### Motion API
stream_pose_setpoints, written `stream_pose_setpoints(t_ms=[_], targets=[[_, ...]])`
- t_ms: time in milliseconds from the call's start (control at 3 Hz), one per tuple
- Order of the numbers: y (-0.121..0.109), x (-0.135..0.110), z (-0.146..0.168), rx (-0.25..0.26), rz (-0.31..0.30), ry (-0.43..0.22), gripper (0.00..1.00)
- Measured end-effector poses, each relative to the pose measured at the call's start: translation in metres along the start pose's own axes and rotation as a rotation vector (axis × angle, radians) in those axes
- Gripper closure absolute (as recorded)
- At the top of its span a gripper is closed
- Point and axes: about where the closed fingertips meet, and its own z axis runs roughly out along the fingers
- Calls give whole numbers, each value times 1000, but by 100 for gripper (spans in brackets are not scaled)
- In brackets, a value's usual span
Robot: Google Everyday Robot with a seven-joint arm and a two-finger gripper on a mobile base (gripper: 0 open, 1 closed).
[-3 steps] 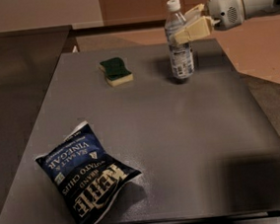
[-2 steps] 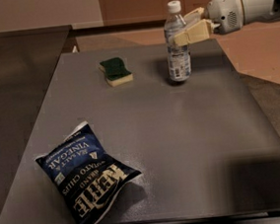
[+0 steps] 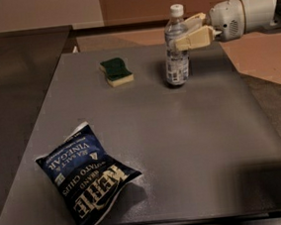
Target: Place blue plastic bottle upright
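Over the last second the bottle (image 3: 176, 61) has sunk a little, and the pincer (image 3: 184, 32) has eased down and slightly toward 9 o'clock with it. The bottle's base now appears to meet the table (image 3: 183, 145), with a small dark shadow tight around its foot. That suggests the setting-down is as good as done, and what likely remains is to let go and draw back without knocking it.

The pincer reaches in from 3 o'clock and appears to pinch the bottle at its shoulder, one cream finger passing in front and the other behind.

The bottle stands upright at about 1 o'clock on the table, close to the far edge. It is clear with a faint blue cast, has a white cap on top and a pale printed label round its lower half, and shows no lean.

A green sponge (image 3: 116, 71) lies at the bottle's 9 o'clock, apart from it. A dark blue chip bag (image 3: 87, 179) lies well apart at 7 o'clock.
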Motion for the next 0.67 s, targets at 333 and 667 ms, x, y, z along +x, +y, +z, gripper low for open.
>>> stream_pose_setpoints(t_ms=[333,667], targets=[[3,6,3,-16,-3,-5,82],[5,9,6,-30,-5,-9,59]])
